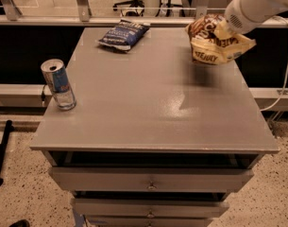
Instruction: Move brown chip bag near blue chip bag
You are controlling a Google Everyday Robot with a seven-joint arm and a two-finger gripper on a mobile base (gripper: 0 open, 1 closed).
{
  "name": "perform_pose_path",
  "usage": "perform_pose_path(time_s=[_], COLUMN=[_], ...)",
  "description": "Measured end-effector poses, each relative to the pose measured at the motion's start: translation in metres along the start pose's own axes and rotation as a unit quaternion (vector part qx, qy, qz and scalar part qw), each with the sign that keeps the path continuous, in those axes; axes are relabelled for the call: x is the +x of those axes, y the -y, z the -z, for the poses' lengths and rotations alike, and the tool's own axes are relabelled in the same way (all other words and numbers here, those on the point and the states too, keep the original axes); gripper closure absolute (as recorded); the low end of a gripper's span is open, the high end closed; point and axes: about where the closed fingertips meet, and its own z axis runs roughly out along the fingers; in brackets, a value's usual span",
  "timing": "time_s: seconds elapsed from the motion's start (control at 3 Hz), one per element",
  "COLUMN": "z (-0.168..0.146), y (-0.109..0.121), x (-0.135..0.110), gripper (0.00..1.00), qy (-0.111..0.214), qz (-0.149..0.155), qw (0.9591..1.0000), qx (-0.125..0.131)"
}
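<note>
Gripper (224,28): 1 o'clock, clamped on brown chip bag (214,50), clear of the tabletop.
Risk: we judged it might slip short of blue chip bag (123,33).

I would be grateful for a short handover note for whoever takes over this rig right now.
The gripper is shut on the brown chip bag, holding it above the far right corner of the table.
The blue chip bag lies at the far edge, left of centre.
Done: brown bag picked up.
Left: carry it left and set it down beside the blue chip bag.
</note>
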Motion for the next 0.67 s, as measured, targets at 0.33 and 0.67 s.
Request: perform_pose_path(time_s=[0.33,0.67], z=[-0.049,-0.093], y=[-0.001,-0.019], x=[-0.039,-0.068], gripper=[1.0,1.0], qy=[0.027,0.041], qz=[-0.027,-0.051], qw=[0.9992,0.9979], qx=[0.008,-0.005])
